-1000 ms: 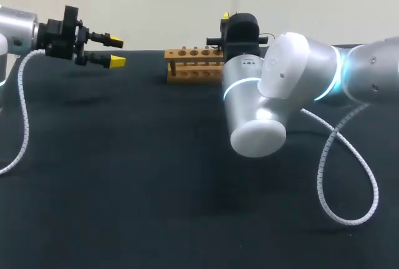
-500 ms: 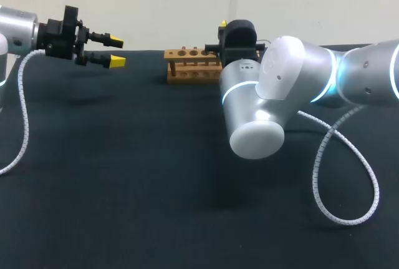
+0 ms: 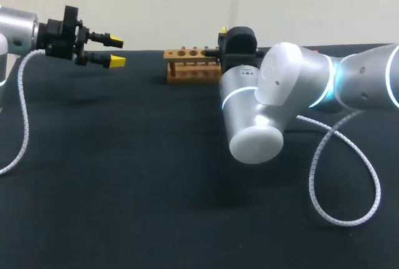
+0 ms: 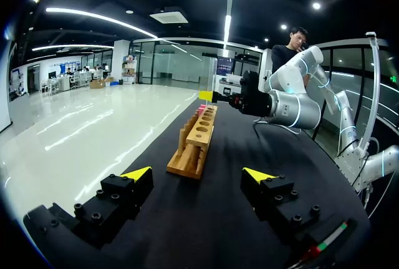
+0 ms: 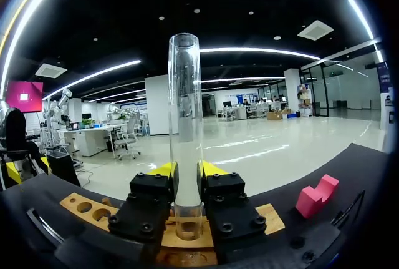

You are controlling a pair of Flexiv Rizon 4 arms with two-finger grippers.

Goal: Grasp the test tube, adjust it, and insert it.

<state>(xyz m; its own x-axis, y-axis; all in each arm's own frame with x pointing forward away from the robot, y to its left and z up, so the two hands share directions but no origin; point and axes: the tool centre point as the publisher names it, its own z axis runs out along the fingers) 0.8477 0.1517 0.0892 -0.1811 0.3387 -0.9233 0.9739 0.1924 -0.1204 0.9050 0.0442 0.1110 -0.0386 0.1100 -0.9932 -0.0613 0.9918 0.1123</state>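
Two of the three steps look done to me: grasp and adjust. My right gripper (image 5: 187, 170) is clamped on the clear glass test tube (image 5: 184, 113), with a yellow-tipped finger pressing each side of its lower part. The tube stands upright, open end up.

Just under the fingers sits the light wooden rack with round holes (image 5: 84, 206). I cannot tell if the tube's rounded end has entered a hole.

In the head view the rack (image 3: 192, 64) is at upper middle of the frame on the black table (image 3: 124, 188). My right arm comes in from the right, with its gripper at the rack's right end.

My left gripper (image 3: 115, 52), upper left of the frame, has its fingers spread and holds nothing. It is well apart from the rack.

A small pink notched block (image 5: 317, 195) lies on the table beside the rack.

What's left, as I judge it, is the insertion: make sure the tube is in a hole, then let go.
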